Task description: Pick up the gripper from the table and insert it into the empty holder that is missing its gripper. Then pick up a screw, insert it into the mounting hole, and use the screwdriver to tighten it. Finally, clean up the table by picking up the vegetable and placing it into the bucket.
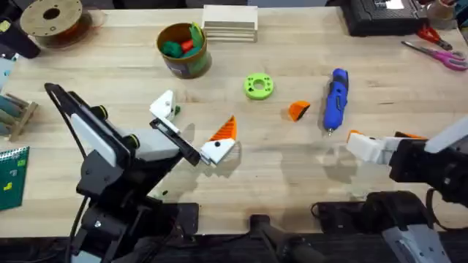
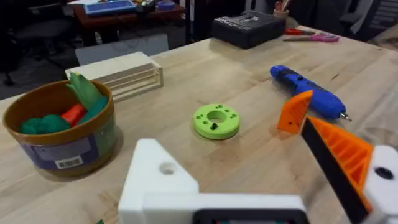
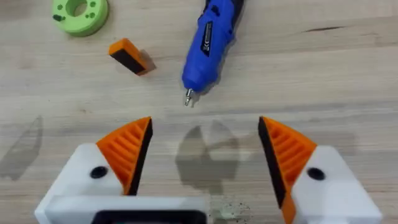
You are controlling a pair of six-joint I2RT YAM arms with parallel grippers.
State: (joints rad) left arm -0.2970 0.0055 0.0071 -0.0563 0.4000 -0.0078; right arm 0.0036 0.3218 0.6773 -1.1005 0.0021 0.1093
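Note:
The orange gripper lies loose on the wood between a lime-green ring disc and the blue screwdriver; it also shows as a wedge ahead of my right fingers. My left gripper is open. One white holder is bare; it appears again with its empty screw hole. The other finger carries an orange ribbed pad. My right gripper hangs open just short of the screwdriver's tip, both pads in place. The bucket holds green and red toys. A small green bit beside the bare holder may be the vegetable.
The lime-green ring disc lies mid-table. A stack of wooden trays stands behind the bucket, a filament spool at the far left, red-handled scissors and a black box at the far right.

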